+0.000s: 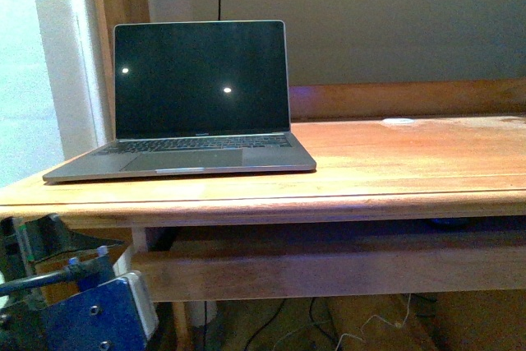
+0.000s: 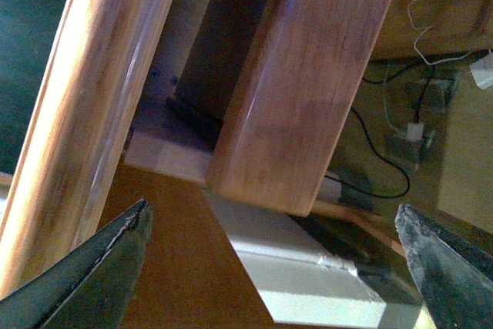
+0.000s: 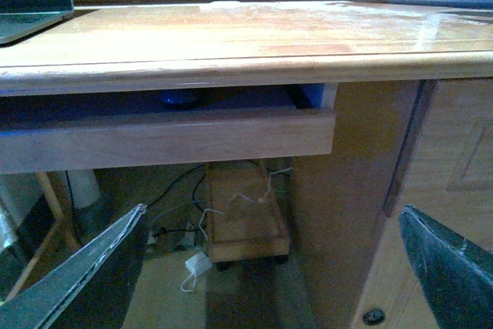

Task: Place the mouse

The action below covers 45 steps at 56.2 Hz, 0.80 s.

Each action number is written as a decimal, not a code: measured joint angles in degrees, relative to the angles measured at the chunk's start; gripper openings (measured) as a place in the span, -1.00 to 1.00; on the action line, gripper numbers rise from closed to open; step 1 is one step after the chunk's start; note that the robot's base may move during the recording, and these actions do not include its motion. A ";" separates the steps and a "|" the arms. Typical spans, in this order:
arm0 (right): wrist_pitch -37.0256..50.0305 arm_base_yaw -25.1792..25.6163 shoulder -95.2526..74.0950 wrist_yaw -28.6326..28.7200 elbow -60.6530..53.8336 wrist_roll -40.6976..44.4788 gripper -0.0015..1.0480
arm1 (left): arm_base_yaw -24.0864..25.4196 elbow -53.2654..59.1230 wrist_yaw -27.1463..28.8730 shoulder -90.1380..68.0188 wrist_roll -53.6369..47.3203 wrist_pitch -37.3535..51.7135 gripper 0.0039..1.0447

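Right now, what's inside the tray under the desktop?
A dark domed shape, probably the mouse, sits in the tray. Only its lower part shows; the desktop's edge covers the rest, and the desktop shadows the interior.

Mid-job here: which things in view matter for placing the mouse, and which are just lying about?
Job: small dark domed mouse in the wooden pull-out tray; wooden desk top; open right gripper.
Lying about: open grey laptop; small flat white disc; white charger and cable on the floor.
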<state>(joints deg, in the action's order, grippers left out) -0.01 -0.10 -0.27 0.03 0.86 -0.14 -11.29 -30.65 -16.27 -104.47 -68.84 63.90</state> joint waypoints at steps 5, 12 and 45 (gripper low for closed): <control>0.00 0.00 0.00 0.00 0.00 0.00 0.86 | -0.70 -2.62 -1.05 -2.29 -1.07 0.07 0.86; 0.00 0.00 0.00 0.00 0.00 0.00 0.86 | -1.51 -6.05 -2.75 -4.74 -1.95 -1.01 0.86; 0.00 0.00 0.00 0.00 0.00 0.00 0.86 | -4.04 -11.45 -1.29 -7.69 -3.32 -14.95 0.86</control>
<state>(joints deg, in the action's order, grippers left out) -0.01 -0.10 -0.27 0.03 0.86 -0.14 -15.33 -42.11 -17.56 -112.16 -72.16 48.95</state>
